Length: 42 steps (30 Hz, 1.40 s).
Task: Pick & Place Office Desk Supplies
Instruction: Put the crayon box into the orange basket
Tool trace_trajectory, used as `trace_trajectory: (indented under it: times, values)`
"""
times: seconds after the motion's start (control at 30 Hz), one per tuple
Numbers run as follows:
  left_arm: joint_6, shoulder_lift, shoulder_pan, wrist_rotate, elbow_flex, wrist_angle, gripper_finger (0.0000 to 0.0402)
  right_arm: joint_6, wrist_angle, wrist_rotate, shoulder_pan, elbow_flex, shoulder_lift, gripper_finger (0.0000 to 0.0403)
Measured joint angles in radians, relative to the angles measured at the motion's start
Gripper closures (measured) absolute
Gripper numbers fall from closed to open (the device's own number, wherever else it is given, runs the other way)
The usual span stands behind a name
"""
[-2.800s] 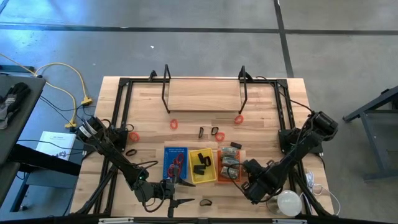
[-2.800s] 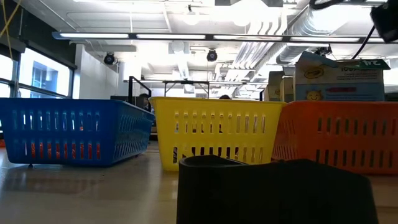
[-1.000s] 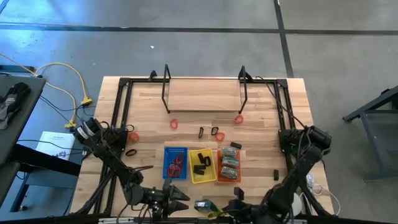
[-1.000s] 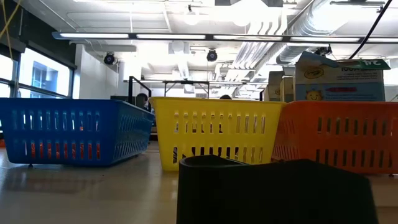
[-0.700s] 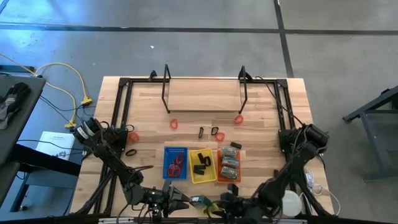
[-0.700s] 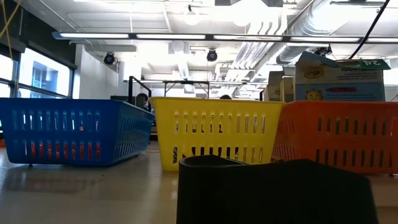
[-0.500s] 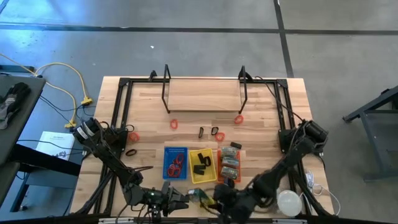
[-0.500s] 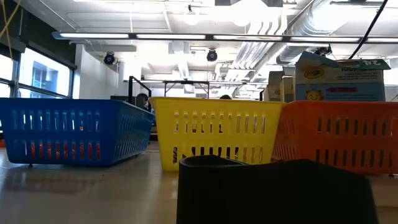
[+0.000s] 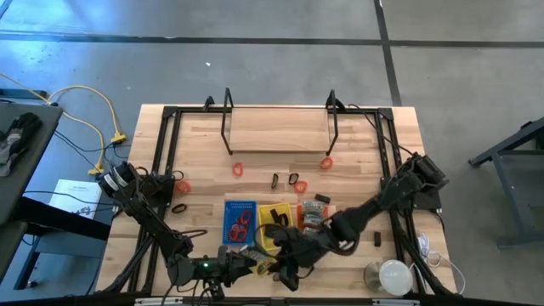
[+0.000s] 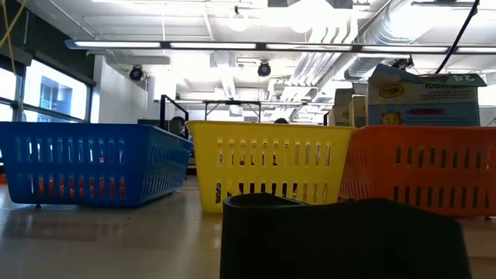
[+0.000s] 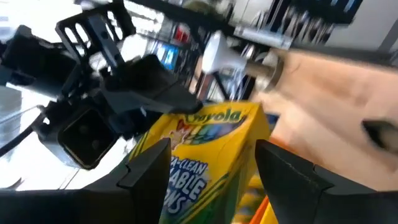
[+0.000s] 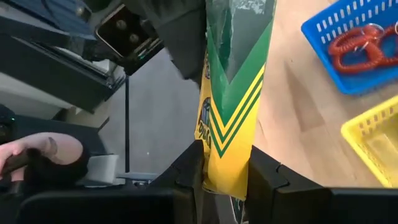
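Crayon box [image 12: 231, 112], yellow and green, is held at the tabletop's [image 9: 280, 136] near edge, just before the blue tray [image 9: 240, 222] and yellow tray [image 9: 274, 226]. It is pinched by the right end effector [image 12: 224, 177] and flanked by the left end effector's [image 11: 211, 165] wide-spread fingers. Red loops [image 12: 367, 46] in the blue tray are seen clearly from the right wrist.

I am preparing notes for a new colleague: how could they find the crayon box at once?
Look at the wooden table, on the side of the yellow tray away from the black rack. There the right claw grips a flat crayon box. Unlike the small red loops nearby, it is yellow with green chevrons.
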Motion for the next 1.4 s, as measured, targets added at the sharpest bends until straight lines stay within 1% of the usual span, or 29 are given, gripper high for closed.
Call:
trace_trajectory:
  times: [0.1, 0.17, 0.3, 0.4, 0.57, 0.67, 0.9, 1.07, 1.23, 1.4]
  values:
    - [0.007, 0.000, -0.001, -0.056, 0.000, -0.002, 0.0177, -0.018, 0.012, -0.047, -0.027, 0.000, 0.000, 0.0335]
    - [0.042, 0.000, -0.002, -0.078, 0.000, -0.002, 0.0177, -0.017, 0.023, -0.072, -0.044, 0.000, 0.000, 0.0335]
    - [0.085, 0.000, -0.002, -0.091, 0.000, 0.000, 0.0177, -0.015, 0.062, -0.134, -0.067, -0.001, 0.000, 0.0335]
    - [0.105, 0.000, -0.002, -0.105, 0.000, -0.002, 0.0177, -0.013, 0.081, -0.149, -0.075, -0.001, 0.000, 0.0335]
    - [0.146, -0.001, -0.003, -0.134, 0.000, 0.004, 0.0177, 0.011, 0.132, -0.205, -0.084, -0.002, 0.001, 0.0335]
    - [0.147, -0.001, -0.005, -0.126, 0.001, 0.006, 0.0177, 0.013, 0.131, -0.207, -0.088, -0.002, 0.002, 0.0335]
    - [0.143, -0.001, -0.029, -0.139, 0.000, 0.005, 0.0177, 0.011, 0.137, -0.254, -0.114, -0.002, 0.002, 0.0335]
    - [0.126, -0.001, -0.040, -0.141, 0.000, 0.001, 0.0177, 0.003, 0.109, -0.258, -0.126, 0.000, 0.002, 0.0335]
    - [0.070, -0.001, -0.035, -0.184, 0.000, 0.007, 0.0177, 0.011, 0.146, -0.272, -0.125, 0.000, 0.002, 0.0335]
    - [0.132, -0.001, -0.023, -0.145, 0.001, 0.010, 0.0177, 0.037, 0.167, -0.280, -0.108, -0.001, 0.003, 0.0335]
